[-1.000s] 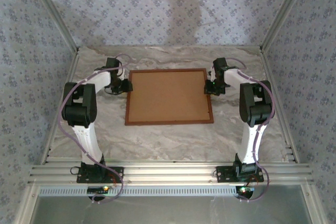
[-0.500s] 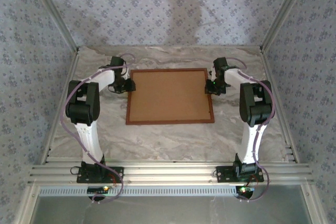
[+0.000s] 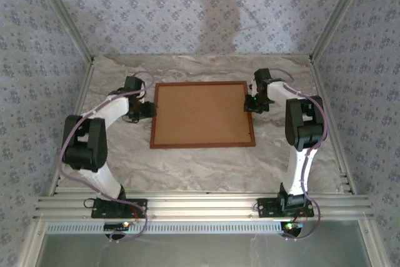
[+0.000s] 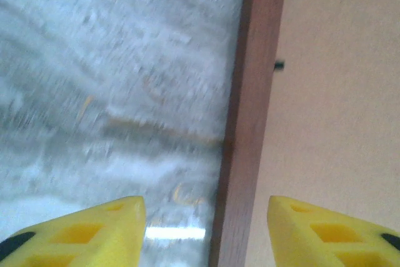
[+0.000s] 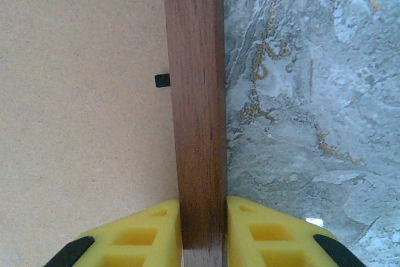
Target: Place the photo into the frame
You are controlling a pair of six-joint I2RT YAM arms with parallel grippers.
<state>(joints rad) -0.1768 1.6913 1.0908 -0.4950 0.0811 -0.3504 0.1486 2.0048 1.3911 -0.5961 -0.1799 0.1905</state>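
Note:
The frame (image 3: pixel 201 146) lies flat on the table with its back up, a plain brown backing board (image 3: pixel 201 114) set in it. The photo is hidden. My left gripper (image 3: pixel 147 110) is at the frame's left rail (image 4: pixel 250 123); in the left wrist view it (image 4: pixel 206 232) is open, one finger over the table and one over the board, touching neither side of the rail. My right gripper (image 3: pixel 250 103) is at the right rail (image 5: pixel 195 92), and in the right wrist view it (image 5: pixel 203 232) is shut on that rail, with a yellow finger pressed against each side.
Small black retaining tabs (image 5: pixel 162 80) (image 4: pixel 279 65) stick out over the backing board by each rail. The marbled tabletop (image 3: pixel 200 170) surrounds the frame. Patterned walls and metal posts close in the back and sides, and an aluminium rail runs along the near edge.
My left gripper has opened off the left rail, and the left arm's elbow has swung out to the left. The right gripper and the frame have stayed put.

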